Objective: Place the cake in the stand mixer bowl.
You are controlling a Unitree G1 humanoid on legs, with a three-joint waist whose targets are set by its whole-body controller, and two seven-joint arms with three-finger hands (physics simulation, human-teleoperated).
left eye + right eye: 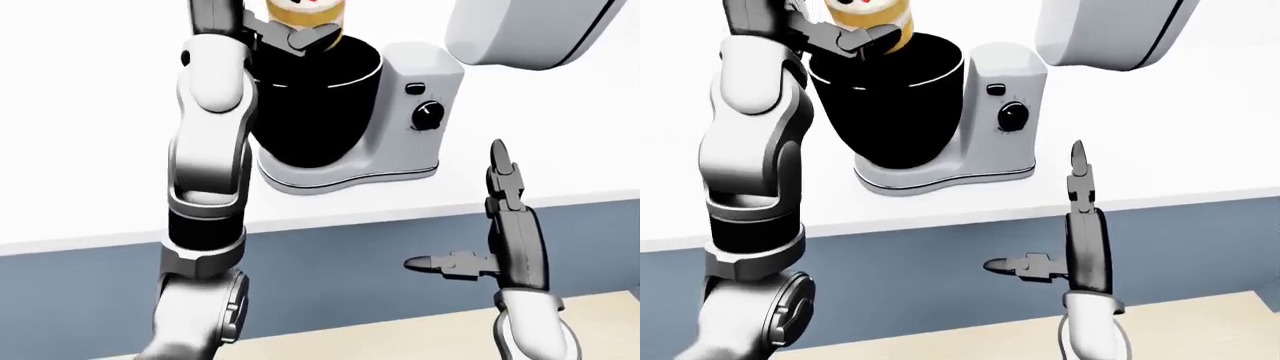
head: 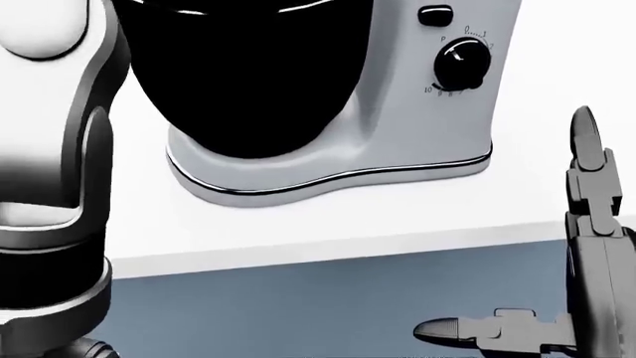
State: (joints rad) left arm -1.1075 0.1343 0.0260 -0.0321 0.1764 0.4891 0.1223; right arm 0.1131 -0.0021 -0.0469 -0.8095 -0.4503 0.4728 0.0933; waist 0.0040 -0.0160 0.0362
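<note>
The yellow cake (image 1: pixel 876 16) sits at the top of the eye views, held in my left hand (image 1: pixel 845 30), whose fingers close round it just above the rim of the black mixer bowl (image 1: pixel 895 105). The grey stand mixer (image 1: pixel 998 112) has its head (image 1: pixel 530 30) tilted up at the upper right. My left arm (image 1: pixel 210 150) rises in front of the bowl's left side. My right hand (image 1: pixel 480 225) hangs open below the counter edge, one finger pointing up and one pointing left. In the head view the bowl (image 2: pixel 248 74), mixer base (image 2: pixel 328 175) and dial show, with my left arm and right hand.
The mixer stands on a white counter (image 1: pixel 80 195) with a blue cabinet face (image 1: pixel 330 277) under it. A tan floor strip (image 1: pixel 970 337) shows at the bottom. The mixer's black speed dial (image 2: pixel 460 62) faces me.
</note>
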